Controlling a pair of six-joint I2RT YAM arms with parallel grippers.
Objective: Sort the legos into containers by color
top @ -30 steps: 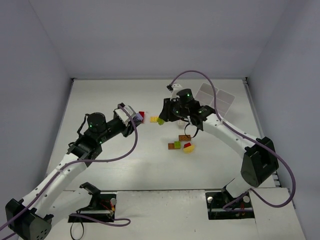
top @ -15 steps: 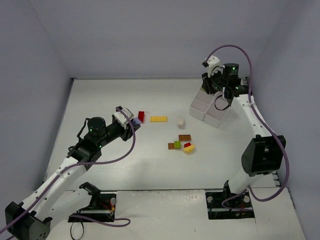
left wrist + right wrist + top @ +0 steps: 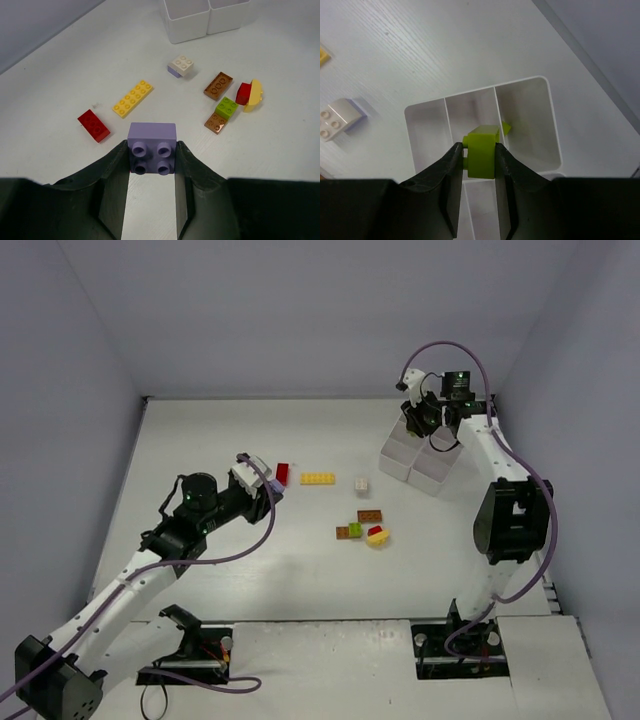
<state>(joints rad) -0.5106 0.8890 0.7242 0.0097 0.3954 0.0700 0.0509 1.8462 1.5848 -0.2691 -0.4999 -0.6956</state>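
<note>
A: The left gripper (image 3: 152,161) is seen at the bottom centre of its wrist view. Its jaws are drawn in to the width of a lavender brick (image 3: 151,137), which is clamped between them with its studs turned toward the camera.

B: A strip of bare table (image 3: 200,440) is shown just above it. Beyond that, a red brick (image 3: 93,125) is seen at centre left, with a long yellow plate (image 3: 132,98) near it but not touching.

A: Further right, a white brick (image 3: 181,65) is stacked on a lavender one. A brown brick (image 3: 218,85), a lime-and-brown pair (image 3: 226,107) and a red-and-yellow pair (image 3: 250,94) are bunched at centre right.

B: The tray (image 3: 525,125) is placed at the upper right of the overhead view, near the table's far right corner.

A: The right gripper (image 3: 479,165) is held over it, with the jaws narrowed onto a lime brick (image 3: 482,140) that is pinched by its sides.

B: That brick is lined up with the middle of the three compartments seen in a row. It is held above the rim.

A: A wide stretch of bare table is left across the left half of the overhead view, out to the table's left edge.
</note>
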